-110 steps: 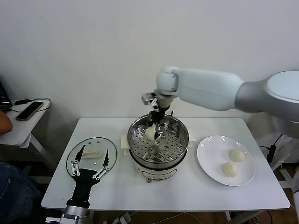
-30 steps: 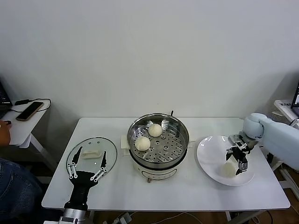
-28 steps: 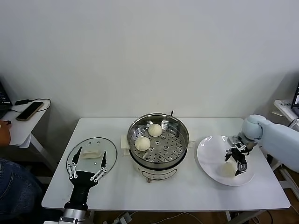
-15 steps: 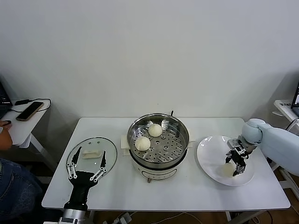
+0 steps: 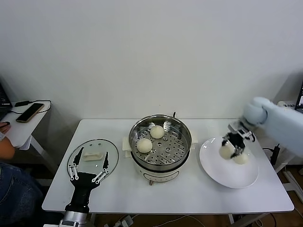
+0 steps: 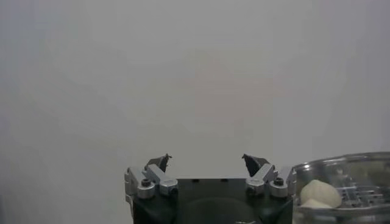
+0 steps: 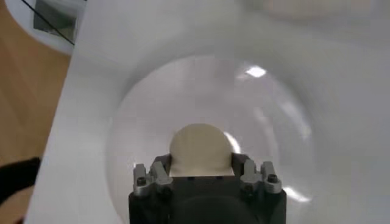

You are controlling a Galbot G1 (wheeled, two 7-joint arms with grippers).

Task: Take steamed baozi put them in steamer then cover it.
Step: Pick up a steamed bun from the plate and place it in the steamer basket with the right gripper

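Observation:
The steamer [image 5: 161,156] stands mid-table with two baozi [image 5: 156,131] [image 5: 144,145] on its perforated tray. My right gripper [image 5: 231,145] is shut on a third baozi [image 5: 224,152] and holds it just above the white plate [image 5: 222,176]; in the right wrist view the baozi [image 7: 200,146] sits between the fingers of the gripper [image 7: 201,164]. A fourth baozi [image 5: 242,159] lies on the plate. The glass cover [image 5: 110,150] lies flat at the left, its cream handle [image 5: 93,155] up. My left gripper [image 5: 87,174] is open and empty at the cover's near edge.
The left wrist view shows the open left gripper [image 6: 206,163] against the wall and the steamer's rim [image 6: 359,159] with a baozi [image 6: 320,193]. A side table at the far left holds a phone [image 5: 31,112]. A person's hand [image 5: 3,126] rests there.
My right gripper has shut on a baozi on the plate and lifted it up and back, slightly toward the steamer. The left arm has not moved.

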